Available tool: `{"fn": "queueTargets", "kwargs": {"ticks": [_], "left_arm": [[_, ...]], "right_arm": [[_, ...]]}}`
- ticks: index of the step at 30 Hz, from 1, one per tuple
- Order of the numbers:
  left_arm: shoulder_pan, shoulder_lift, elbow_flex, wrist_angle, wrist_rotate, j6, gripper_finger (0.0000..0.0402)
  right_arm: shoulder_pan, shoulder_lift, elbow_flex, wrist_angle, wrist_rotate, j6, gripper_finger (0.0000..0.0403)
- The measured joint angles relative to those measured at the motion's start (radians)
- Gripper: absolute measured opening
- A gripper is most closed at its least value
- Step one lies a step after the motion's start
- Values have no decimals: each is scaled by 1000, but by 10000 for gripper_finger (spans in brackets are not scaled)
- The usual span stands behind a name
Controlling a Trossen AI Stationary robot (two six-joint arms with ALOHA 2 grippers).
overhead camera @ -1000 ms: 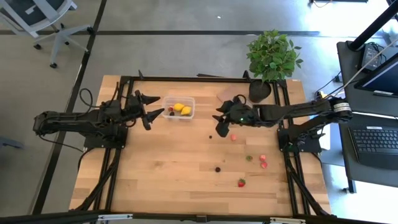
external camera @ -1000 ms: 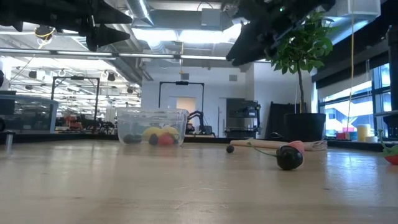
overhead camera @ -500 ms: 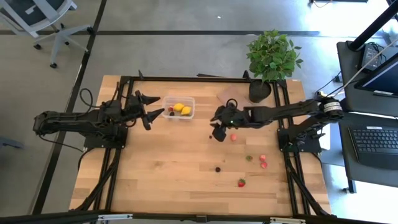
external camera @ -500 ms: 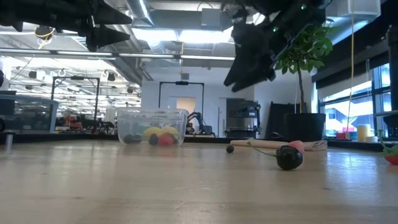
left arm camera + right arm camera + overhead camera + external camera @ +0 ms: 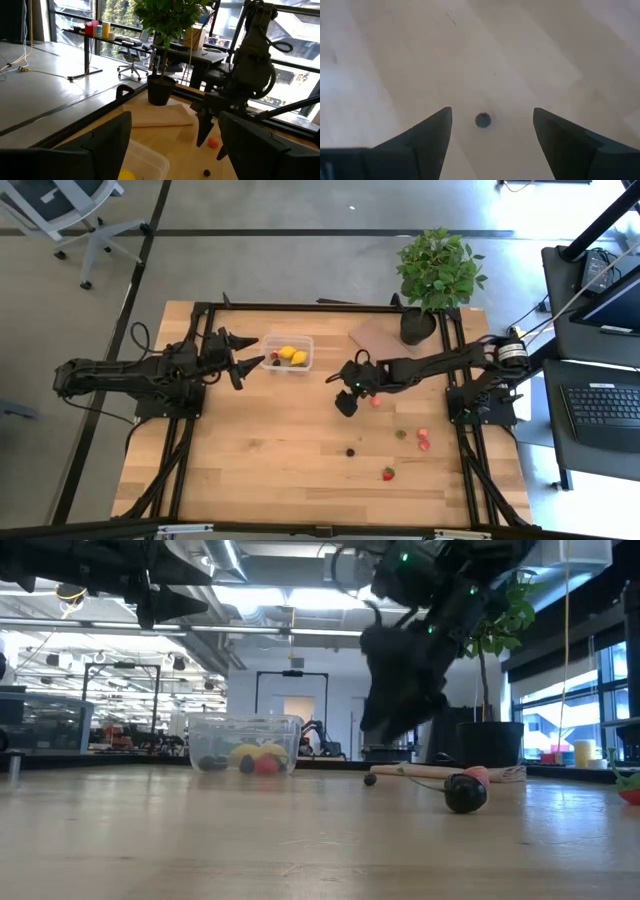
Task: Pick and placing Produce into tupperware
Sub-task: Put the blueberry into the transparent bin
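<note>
Beside the tupperware (image 5: 288,354), as the high view showed it, the left gripper (image 5: 243,352) waited with its fingers spread and nothing between them, while the clear box already held two yellow pieces (image 5: 293,355) and a darker one. The job looked partly done: a red piece (image 5: 376,401), a green piece (image 5: 400,434), two more red pieces (image 5: 423,439), a dark berry (image 5: 350,451) and a strawberry (image 5: 388,474) lay loose on the table (image 5: 250,470), all on the potted plant's (image 5: 438,275) side of the tupperware and well apart from it. The right gripper (image 5: 345,398) hung over the boards between the tupperware and that scatter. From table height, the tupperware (image 5: 245,744) showed its coloured contents through the wall, and the right gripper (image 5: 392,715) hung some way above the wood, over a tiny dark piece (image 5: 369,779). Past the left wrist's own fingers, a corner of the tupperware (image 5: 145,161) and the other arm were visible. Under the right wrist, the small dark berry (image 5: 482,120) lay on bare wood squarely between the two wide-spread fingers (image 5: 425,137), not yet touched; the gripper was released and empty.
</note>
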State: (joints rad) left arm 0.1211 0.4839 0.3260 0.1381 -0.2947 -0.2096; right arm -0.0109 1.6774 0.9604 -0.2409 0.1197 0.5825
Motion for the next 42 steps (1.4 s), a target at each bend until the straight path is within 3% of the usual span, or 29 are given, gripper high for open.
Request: {"fn": "queueTargets", "kwargs": {"ticks": [11,42], "left_arm": [[0,0,0,0,0,-2,291],[0,0,0,-56,0,-20,291]], "right_arm": [[0,87,0,-3,-1,8,281],[3,196,37,19,-24,-304,280]]}}
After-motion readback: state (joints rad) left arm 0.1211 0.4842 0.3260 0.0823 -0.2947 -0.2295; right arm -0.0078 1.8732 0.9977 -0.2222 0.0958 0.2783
